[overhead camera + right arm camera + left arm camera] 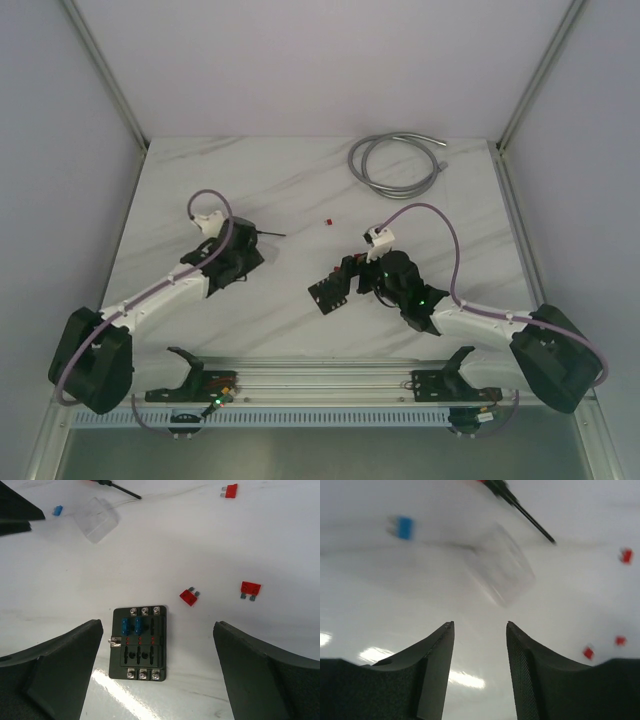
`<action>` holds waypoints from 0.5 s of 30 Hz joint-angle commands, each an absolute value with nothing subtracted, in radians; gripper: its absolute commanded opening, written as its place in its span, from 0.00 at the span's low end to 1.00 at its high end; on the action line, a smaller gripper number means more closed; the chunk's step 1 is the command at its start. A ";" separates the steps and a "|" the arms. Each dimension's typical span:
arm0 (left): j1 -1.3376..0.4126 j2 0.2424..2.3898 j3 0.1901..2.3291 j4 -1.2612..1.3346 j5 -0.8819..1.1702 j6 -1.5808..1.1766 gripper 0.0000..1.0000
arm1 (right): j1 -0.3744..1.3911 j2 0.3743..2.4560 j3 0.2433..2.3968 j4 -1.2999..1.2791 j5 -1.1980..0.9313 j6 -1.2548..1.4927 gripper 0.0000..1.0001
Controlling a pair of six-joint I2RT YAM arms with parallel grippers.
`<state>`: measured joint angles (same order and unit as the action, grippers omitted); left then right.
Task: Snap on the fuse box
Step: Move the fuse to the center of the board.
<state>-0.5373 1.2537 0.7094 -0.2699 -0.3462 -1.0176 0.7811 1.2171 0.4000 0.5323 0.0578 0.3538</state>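
A robotics lab cell: plain white walls (pixel 300 60) and aluminium frame posts (pixel 105 70) box in a marble-patterned surface (pixel 300 190), with a left arm (pixel 160 290) and right arm (pixel 480 322) flanking a metal rail (pixel 330 385) at its near edge.

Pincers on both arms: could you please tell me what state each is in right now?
Left pincer: open, holding nothing.
Right pincer: open wide, holding nothing; the fuse box lies below it, ungripped.

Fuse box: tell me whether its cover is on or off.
Off. The fuse box lies bare, its two blue fuses showing, while the clear cover rests apart from it, farther up the right wrist view.
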 commanded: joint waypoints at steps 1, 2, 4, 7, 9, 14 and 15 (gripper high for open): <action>-0.405 1.256 0.707 -0.307 -0.423 -0.868 0.57 | 0.786 1.216 0.401 0.540 0.107 0.327 1.00; -0.374 1.272 0.715 -0.307 -0.422 -0.844 0.57 | 0.786 1.218 0.400 0.539 0.111 0.325 1.00; -0.328 1.316 0.738 -0.305 -0.434 -0.798 0.57 | 0.786 1.219 0.396 0.538 0.116 0.324 1.00; -0.273 1.397 0.784 -0.305 -0.436 -0.738 0.52 | 0.786 1.224 0.396 0.536 0.121 0.323 1.00; -0.253 1.474 0.820 -0.304 -0.426 -0.711 0.49 | 0.786 1.223 0.396 0.533 0.125 0.322 1.00; -0.226 1.596 0.879 -0.305 -0.427 -0.663 0.42 | 0.786 1.222 0.396 0.525 0.136 0.319 1.00; -0.221 1.614 0.889 -0.304 -0.424 -0.656 0.41 | 0.785 1.220 0.396 0.525 0.137 0.319 1.00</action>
<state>-0.2401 1.5631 0.8429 -0.2909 -0.4091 -0.7269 0.7811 1.2186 0.4000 0.5194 0.1020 0.3351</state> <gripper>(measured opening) 0.429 0.996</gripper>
